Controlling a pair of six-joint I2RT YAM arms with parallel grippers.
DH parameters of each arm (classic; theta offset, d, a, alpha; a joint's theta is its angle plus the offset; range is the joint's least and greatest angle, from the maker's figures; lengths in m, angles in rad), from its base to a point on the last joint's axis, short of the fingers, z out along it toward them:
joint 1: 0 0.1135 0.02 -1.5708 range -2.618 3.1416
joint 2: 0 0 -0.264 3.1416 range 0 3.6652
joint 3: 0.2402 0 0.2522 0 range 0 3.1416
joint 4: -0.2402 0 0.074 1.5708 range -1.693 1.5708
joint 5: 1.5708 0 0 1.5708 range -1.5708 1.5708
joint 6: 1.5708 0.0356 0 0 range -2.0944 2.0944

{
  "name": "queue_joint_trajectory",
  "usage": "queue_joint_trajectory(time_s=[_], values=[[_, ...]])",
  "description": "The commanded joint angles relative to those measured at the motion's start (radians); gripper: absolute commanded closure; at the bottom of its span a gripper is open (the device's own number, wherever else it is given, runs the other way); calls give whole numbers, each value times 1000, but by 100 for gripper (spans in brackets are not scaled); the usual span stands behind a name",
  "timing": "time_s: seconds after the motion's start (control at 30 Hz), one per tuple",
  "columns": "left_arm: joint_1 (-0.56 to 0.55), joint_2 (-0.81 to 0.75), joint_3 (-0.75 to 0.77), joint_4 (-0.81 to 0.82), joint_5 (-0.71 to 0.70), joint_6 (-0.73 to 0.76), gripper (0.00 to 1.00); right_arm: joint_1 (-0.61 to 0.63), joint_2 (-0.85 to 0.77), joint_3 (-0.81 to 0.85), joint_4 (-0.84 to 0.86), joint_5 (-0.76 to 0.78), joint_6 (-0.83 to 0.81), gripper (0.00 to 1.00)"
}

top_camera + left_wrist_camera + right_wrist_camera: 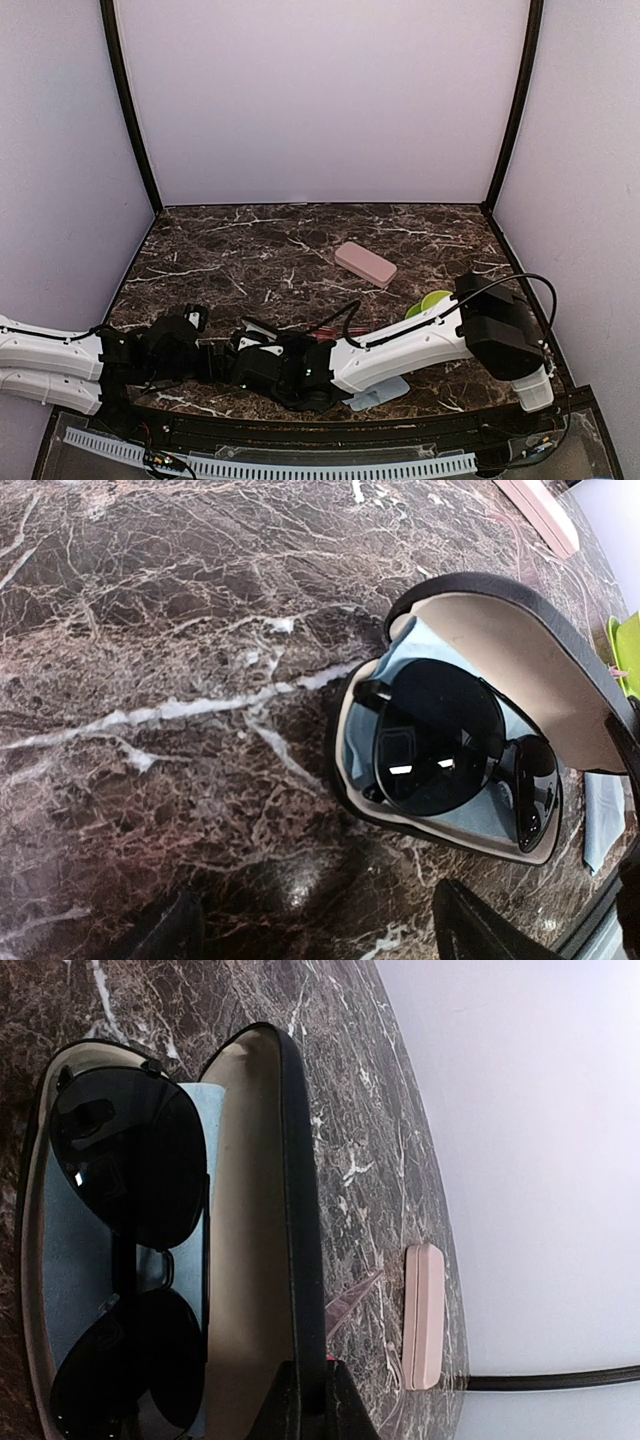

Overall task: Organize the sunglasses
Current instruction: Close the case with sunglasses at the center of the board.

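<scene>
Currently the black sunglasses lie lengthwise in the open case, ahead-right of my spread left pincer; right pincer pinches its lid.

Open black case rests on the marble counter, lid raised. Dark sunglasses lie inside it on a light blue cloth. Second blue cloth lies just beside the case. Near edge: the left hand, fingers spread, holding nothing.
</scene>
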Motion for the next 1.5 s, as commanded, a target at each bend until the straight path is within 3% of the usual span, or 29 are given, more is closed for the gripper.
queue_joint_trajectory(time_s=[0.0,0.5,0.8,1.47], values=[[-2,8,-19,-37,10,-16,19,30,46,-25,48,37,-44,99],[-2,-25,-23,-140,-25,-87,19,85,126,18,25,73,-29,92],[-2,-117,-17,-287,-101,-137,19,107,166,73,-24,38,7,88],[-2,-145,61,-347,-182,-87,18,123,186,139,-154,-7,121,71]])
